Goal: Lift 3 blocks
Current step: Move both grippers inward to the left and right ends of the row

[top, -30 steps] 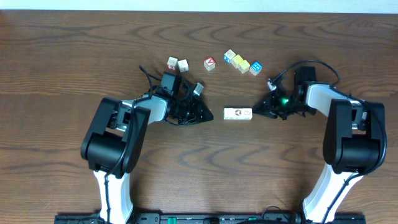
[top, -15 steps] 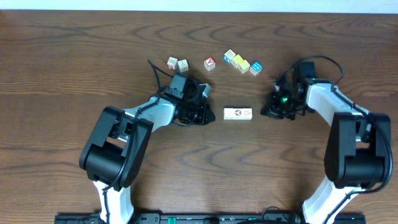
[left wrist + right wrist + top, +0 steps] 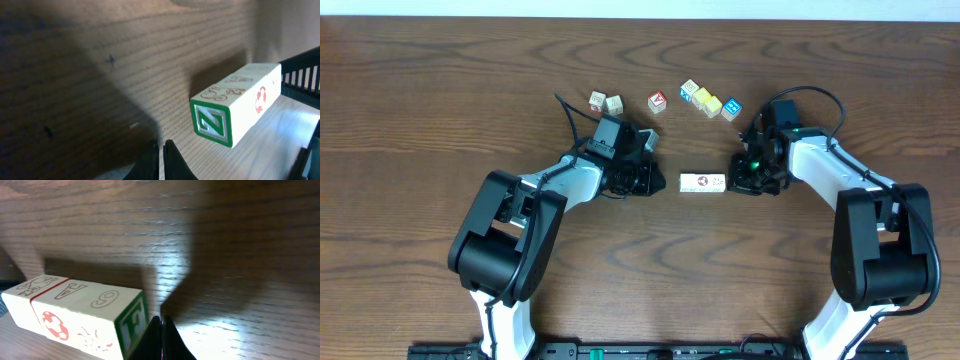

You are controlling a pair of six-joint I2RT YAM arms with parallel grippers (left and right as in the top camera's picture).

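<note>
The three cream-white wooden cubes [image 3: 702, 183] with faint reddish marks are lying end to end in one short row on the dark wooden table [image 3: 420, 100], near its middle. One end face is showing a green N, the other a green F. The right gripper [image 3: 738, 180] is sitting just beside the F end, fingers pressed together and holding nothing; whether it is touching is unclear. The left gripper [image 3: 650, 181] is resting near the N end, a small gap apart, also closed and empty. Further back, a scattered line of loose coloured cubes [image 3: 710, 102] is lying well apart from the row.
</note>
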